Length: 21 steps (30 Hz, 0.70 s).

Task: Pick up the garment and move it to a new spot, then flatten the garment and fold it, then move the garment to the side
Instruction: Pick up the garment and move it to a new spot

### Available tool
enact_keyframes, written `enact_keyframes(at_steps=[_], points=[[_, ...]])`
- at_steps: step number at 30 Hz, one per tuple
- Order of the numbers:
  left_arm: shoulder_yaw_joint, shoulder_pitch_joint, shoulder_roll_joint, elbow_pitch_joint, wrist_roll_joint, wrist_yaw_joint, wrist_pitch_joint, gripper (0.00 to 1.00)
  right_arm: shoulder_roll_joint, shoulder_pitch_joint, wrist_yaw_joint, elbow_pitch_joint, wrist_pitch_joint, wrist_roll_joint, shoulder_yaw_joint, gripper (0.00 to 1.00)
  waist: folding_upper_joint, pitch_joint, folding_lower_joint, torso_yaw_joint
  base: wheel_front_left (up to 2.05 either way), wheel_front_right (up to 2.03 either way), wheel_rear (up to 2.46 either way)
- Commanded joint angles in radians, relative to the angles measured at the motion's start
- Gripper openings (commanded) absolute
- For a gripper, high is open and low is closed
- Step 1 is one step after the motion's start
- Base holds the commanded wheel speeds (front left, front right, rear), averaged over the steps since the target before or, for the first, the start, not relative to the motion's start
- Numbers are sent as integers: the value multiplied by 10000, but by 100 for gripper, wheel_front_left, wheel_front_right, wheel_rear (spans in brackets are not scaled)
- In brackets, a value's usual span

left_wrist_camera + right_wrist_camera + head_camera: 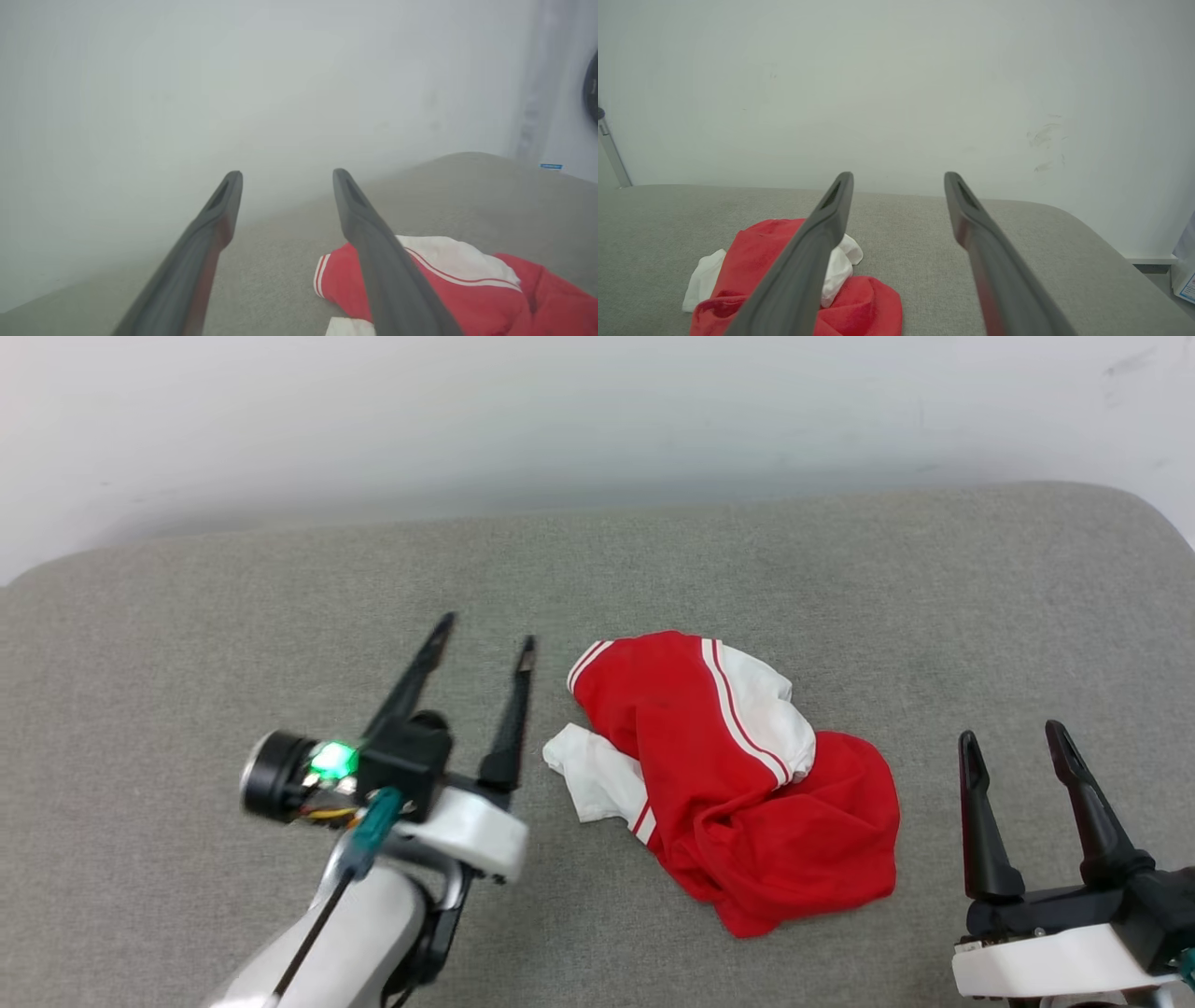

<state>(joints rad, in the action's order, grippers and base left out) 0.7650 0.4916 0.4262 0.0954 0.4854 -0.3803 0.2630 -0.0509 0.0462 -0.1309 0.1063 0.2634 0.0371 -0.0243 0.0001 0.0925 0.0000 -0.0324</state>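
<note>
The garment, red with white sleeves and striped trim, lies crumpled in a heap on the grey padded surface. Its lettering is hidden in the folds. My left gripper hovers just left of the heap, open, with nothing between its fingers. In the left wrist view the garment lies low and right of that gripper. My right gripper is open and empty at the lower right, a short way right of the heap. From the right wrist the garment sits left of that gripper.
A pale wall runs close behind the surface's far edge. The surface's rounded far corners show at both sides. A dark round object hangs on the wall at the far right of the left wrist view.
</note>
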Motion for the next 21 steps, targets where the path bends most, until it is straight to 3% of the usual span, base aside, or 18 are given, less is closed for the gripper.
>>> enact_keyframes(at_steps=[1,5,9,14,21], points=[[-294,-340,27,-181,-224,-146,21,100,13,96,3,-30,20,74,-47,100,-1,-59,0,37,0,0,0],[-1528,-1636,-39,-640,-961,-548,23,100,13,202,3,-99,20,79,-180,100,-1,-175,0,93,0,0,0],[-2589,-2756,-324,-768,-1503,-673,24,100,13,283,3,-174,19,112,-267,100,-1,-300,0,126,0,0,0],[-3667,-3915,-928,-835,-1972,-378,25,100,11,439,3,-320,19,236,-157,100,-1,-442,0,144,0,0,0],[-4724,-5055,-1724,-931,-2690,542,25,100,13,666,3,-564,20,673,-120,100,-1,-601,0,138,0,0,0]])
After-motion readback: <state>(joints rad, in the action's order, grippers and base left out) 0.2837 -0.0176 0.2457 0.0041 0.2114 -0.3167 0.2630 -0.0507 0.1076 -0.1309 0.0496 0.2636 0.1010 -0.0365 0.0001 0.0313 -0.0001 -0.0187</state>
